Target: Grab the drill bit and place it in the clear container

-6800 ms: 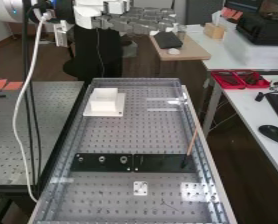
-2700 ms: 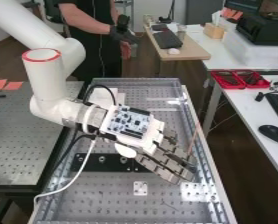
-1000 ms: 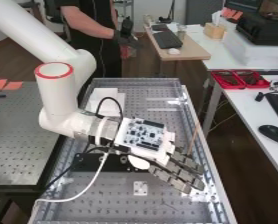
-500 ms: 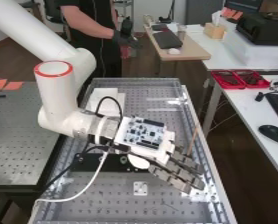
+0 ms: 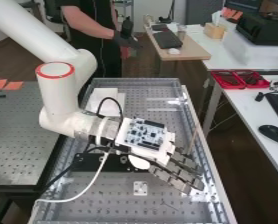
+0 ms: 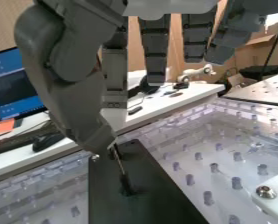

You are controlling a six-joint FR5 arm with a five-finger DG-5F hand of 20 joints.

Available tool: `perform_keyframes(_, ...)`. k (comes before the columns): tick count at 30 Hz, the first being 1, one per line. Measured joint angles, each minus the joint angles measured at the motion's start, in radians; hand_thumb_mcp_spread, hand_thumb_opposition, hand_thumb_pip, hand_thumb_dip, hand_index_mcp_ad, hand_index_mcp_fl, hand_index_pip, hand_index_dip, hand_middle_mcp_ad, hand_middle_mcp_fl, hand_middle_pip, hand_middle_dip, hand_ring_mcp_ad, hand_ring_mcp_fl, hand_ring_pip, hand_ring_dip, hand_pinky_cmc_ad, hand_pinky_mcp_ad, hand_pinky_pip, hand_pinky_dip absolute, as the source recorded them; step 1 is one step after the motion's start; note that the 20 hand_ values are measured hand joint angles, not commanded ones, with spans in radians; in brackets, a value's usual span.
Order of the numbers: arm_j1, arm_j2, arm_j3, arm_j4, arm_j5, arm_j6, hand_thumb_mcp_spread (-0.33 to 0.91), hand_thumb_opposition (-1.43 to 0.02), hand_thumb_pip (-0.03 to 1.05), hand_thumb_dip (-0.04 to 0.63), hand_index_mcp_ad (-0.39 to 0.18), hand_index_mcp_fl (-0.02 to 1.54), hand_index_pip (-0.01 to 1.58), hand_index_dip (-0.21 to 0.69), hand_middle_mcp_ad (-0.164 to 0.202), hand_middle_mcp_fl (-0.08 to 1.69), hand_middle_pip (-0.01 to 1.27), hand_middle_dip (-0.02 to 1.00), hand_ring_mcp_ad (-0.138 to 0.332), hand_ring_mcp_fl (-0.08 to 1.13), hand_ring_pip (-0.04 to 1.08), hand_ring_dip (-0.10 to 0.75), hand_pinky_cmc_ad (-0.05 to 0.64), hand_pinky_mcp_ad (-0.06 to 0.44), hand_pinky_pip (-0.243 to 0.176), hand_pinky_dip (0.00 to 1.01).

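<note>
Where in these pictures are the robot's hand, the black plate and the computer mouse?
Hand [image 6: 80, 110]: wrist view, on the thumb.
Black plate [image 6: 156, 207]: wrist view, on its bare upper face.
Computer mouse [image 5: 273, 134]: high view, on its top.

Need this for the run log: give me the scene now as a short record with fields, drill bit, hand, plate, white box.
target: thin drill bit, dark at its foot
target_pose: roughly upright, foot at the long black flat plate
hand: dark grey robot hand, low over the plate, right at the bit
held: cannot tell
white_box: small white square box, toward the bench's far end, behind the arm
task_state: bit not yet placed in a container
</note>
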Motion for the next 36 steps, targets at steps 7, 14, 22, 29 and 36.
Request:
perform_keyframes(7,0.000,-0.005,0.002,0.000,0.000,0.003,0.47,-0.94,0.61,0.349,-0.087,0.30,1.43,0.305,0.113,0.21,0.13,0.21,0.234,0.01,0.09,0.010,0.248,0.197,-0.091,0.18)
perform_keyframes(14,0.001,-0.008,0.003,0.005,0.002,0.004,0.51,-0.94,0.58,0.346,-0.087,0.42,1.51,0.297,0.113,0.27,0.13,0.21,0.237,0.01,0.09,0.010,0.248,0.197,-0.091,0.18)
perform_keyframes(22,0.005,-0.007,0.003,0.010,0.008,-0.012,0.57,-0.92,0.55,0.346,-0.093,0.46,1.46,0.300,0.113,0.26,0.13,0.21,0.232,0.03,0.09,0.010,0.248,0.195,-0.091,0.18)
perform_keyframes(29,0.008,0.005,0.002,0.018,0.011,-0.024,0.61,-0.91,0.49,0.346,-0.101,0.50,1.39,0.300,0.113,0.28,0.13,0.22,0.239,0.05,0.09,0.010,0.251,0.195,-0.091,0.18)
perform_keyframes(36,0.013,0.044,-0.009,0.028,0.011,-0.048,0.66,-0.90,0.44,0.346,-0.120,0.52,1.38,0.300,0.106,0.28,0.13,0.22,0.218,0.06,0.10,0.016,0.248,0.197,-0.093,0.18)
